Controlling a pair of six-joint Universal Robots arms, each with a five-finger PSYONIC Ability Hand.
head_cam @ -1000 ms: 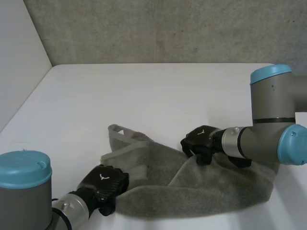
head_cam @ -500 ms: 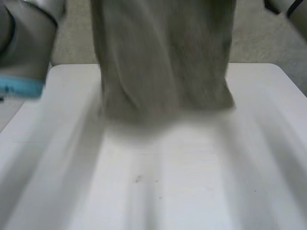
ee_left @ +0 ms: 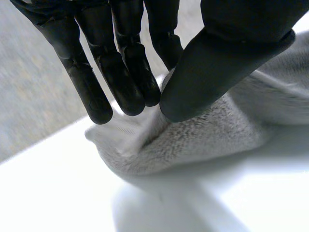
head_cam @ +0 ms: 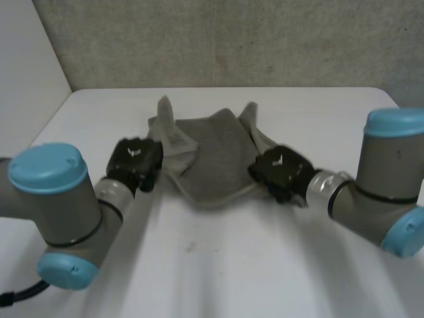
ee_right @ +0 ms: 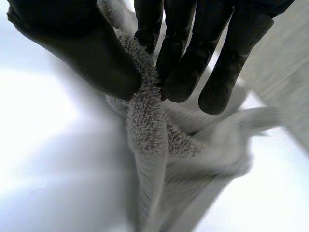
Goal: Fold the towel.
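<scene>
On the far half of the white table (head_cam: 218, 265), between the two arms, lies the grey terry towel (head_cam: 211, 156). It is loosely spread out with its sides folded over, and two points of cloth reach toward the grey concrete wall (head_cam: 232, 40).

From the head view, the black left hand (head_cam: 136, 159) sits at the towel's left edge and the black right hand (head_cam: 281, 173) at its right edge, but the backs of the hands hide how the fingers stand. The wrist views show it.

In the left wrist view the thumb (ee_left: 212, 72) presses a ridge of towel against the straight fingers (ee_left: 120, 77), so the cloth is pinched between them. Past the fingertips the towel slopes down to the table in a thick rounded fold.

In the right wrist view the thumb (ee_right: 91, 53) and the fingers (ee_right: 183, 72) clamp a narrow upright fold of towel between them, and the looped pile shows plainly at the pinch. Beneath that hand the cloth runs down in a twisted strand and spreads toward the table.

Seen from the head camera, the towel's near edge sags in a curve between the hands. Its surface is creased and uneven, not flat.
</scene>
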